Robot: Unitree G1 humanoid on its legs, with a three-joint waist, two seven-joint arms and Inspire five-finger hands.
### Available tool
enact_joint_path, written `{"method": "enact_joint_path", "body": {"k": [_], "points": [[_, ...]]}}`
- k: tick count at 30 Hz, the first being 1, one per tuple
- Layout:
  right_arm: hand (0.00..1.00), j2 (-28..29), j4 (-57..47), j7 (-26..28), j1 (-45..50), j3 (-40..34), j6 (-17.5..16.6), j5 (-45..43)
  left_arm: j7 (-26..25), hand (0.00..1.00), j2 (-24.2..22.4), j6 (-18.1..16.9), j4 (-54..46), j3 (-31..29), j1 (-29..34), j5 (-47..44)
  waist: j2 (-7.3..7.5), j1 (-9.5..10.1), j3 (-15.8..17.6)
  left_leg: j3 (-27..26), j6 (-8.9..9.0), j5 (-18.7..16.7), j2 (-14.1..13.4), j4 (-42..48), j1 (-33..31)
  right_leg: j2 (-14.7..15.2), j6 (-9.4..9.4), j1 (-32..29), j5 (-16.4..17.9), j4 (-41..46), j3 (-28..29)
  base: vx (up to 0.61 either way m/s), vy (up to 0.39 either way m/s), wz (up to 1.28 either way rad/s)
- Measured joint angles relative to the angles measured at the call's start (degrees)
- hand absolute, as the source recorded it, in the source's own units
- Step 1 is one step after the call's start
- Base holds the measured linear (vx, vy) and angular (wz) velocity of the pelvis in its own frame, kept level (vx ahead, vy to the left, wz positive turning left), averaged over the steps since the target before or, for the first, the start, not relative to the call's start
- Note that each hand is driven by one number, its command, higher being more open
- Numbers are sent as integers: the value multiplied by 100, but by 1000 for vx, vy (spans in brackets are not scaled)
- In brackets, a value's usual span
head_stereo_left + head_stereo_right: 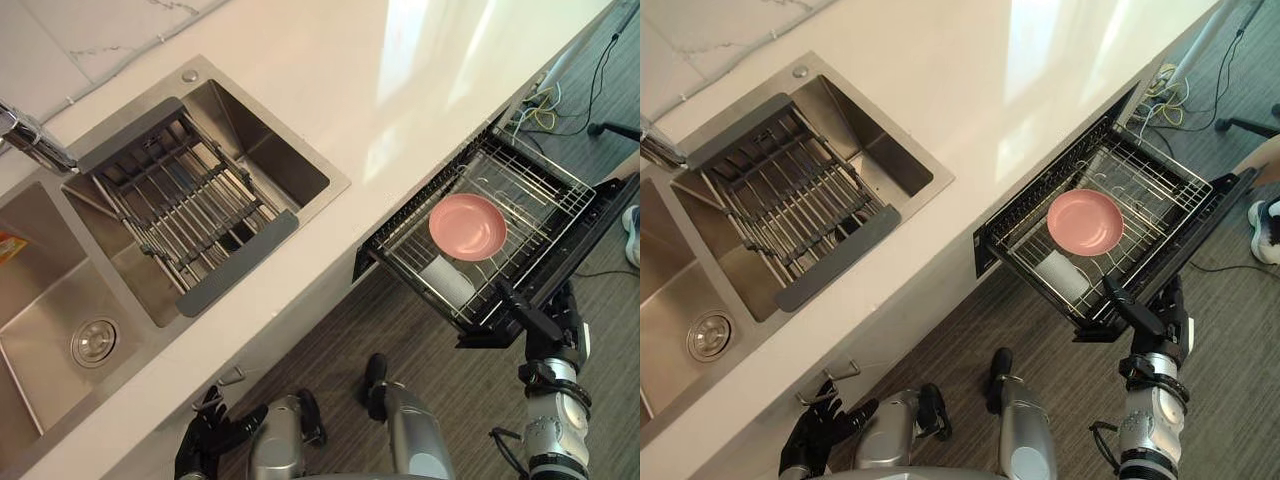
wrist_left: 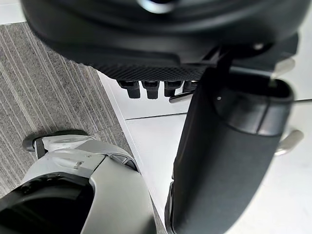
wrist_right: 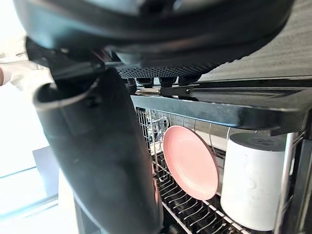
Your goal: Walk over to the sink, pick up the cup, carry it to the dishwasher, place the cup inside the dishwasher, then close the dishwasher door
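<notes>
Resting in the dishwasher rack [image 1: 540,190], just beside a pink plate [image 1: 467,226]: white cup [image 1: 447,279], apparently already delivered. Right hand [image 1: 1160,320]: fingers straight against the open door [image 1: 1210,215], likely to push. Left hand [image 1: 815,435]: spread, empty, below the bench [image 1: 400,80].

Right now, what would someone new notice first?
The pink plate jumps out first, lying in the pulled-out dishwasher rack on the right, with the white cup beside it. The right hand is at its front edge, and a steel sink sits in the counter on the left.
</notes>
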State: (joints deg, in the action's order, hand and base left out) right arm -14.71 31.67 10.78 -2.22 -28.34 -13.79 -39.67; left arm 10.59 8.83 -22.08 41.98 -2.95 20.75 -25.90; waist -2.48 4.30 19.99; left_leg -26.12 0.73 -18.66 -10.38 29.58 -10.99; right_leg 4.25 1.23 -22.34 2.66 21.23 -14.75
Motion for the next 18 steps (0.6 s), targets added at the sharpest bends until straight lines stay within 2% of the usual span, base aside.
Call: {"method": "enact_joint_path", "body": {"k": [4, 8, 13, 14, 18], "points": [[100, -123, 183, 375, -172, 5, 8, -195, 11, 100, 76, -36, -78, 6, -72, -3, 66, 17, 125, 23, -66, -37, -5, 69, -99, 54, 86, -91, 59, 76, -77, -45, -26, 2], [100, -162, 183, 629, -257, 76, 8, -200, 11, 100, 146, -60, -98, 6, -130, -21, 77, 34, 191, 25, -42, -41, -11, 72, -144, 142, 132, -116, 37, 76, -268, -33, -25, -2], [100, -338, 181, 888, -475, 448, 23, -198, 14, 100, 181, -87, -98, 6, -181, -123, 96, 33, 259, 34, -50, 33, -22, 75, -201, 145, 120, -178, -14, 103, -301, -3, -38, 0], [100, -363, 180, 949, -586, 561, 54, -200, 14, 100, 209, -106, -98, 6, -200, -125, 59, 34, 276, 41, -51, 48, -22, 75, -198, 150, 128, -181, -12, 123, -310, -14, -49, 3], [100, -509, 159, 1043, -926, 986, 211, -206, 15, 100, 233, -109, -102, 6, -319, -174, 78, 56, 305, 155, -49, 107, 4, 81, -261, 193, 148, -195, 1, 153, -411, -18, -40, 11]]}}
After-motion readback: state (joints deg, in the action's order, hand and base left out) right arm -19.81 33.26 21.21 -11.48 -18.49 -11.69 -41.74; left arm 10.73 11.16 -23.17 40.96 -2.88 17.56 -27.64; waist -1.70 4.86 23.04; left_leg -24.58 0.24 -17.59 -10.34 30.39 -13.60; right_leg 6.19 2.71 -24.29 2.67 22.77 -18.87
